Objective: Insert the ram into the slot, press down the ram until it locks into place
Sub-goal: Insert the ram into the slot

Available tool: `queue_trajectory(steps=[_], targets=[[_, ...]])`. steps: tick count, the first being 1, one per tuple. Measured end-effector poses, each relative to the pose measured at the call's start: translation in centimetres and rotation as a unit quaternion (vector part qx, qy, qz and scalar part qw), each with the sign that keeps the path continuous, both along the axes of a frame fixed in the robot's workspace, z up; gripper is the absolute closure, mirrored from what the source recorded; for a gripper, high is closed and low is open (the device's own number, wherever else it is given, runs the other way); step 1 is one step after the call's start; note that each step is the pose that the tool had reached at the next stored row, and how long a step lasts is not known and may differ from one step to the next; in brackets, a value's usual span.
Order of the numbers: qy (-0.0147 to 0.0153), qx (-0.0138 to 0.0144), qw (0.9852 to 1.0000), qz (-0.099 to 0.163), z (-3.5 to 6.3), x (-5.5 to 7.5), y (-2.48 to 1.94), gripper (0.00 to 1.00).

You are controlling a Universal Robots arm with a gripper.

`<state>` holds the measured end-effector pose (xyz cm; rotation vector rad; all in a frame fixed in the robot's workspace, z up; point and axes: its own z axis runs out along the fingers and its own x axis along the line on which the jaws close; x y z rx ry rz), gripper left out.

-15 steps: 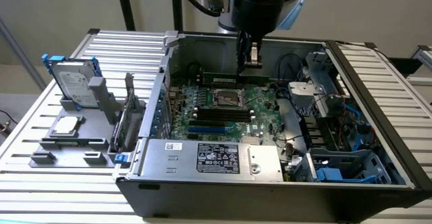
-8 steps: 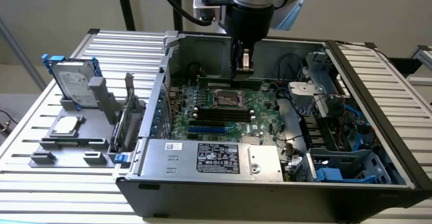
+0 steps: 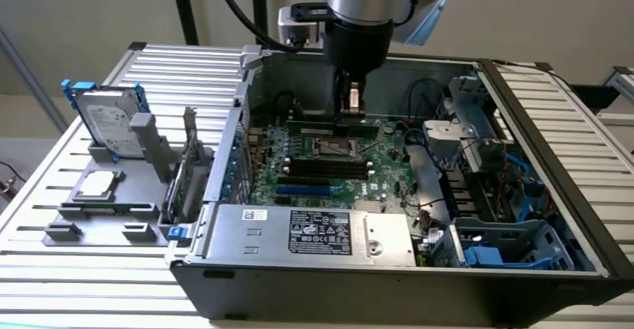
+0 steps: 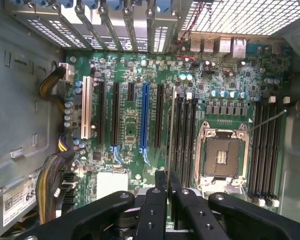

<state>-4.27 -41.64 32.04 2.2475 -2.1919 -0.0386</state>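
Gripper (image 4: 167, 181) clamped on upper edge of ram (image 4: 169, 145). Ram hangs edge-down over slot (image 4: 182, 142) beside CPU socket (image 4: 222, 155), mid-motherboard (image 4: 134, 125); apparently not seated. Judgement: light, stiff, fragile. Best held mid-length by the long edge, clear of chips.

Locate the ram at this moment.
Inside the open computer case, the ram is held in the jaws above the motherboard, near the CPU socket, in the exterior view's middle.
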Motion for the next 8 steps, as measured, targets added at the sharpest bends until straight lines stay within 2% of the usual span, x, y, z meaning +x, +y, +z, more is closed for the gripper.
queue_trajectory(steps=[8], targets=[[0.0000, 0.0001, 1.0000, 0.000, -1.46, -0.1, 0.11, 0.86]])
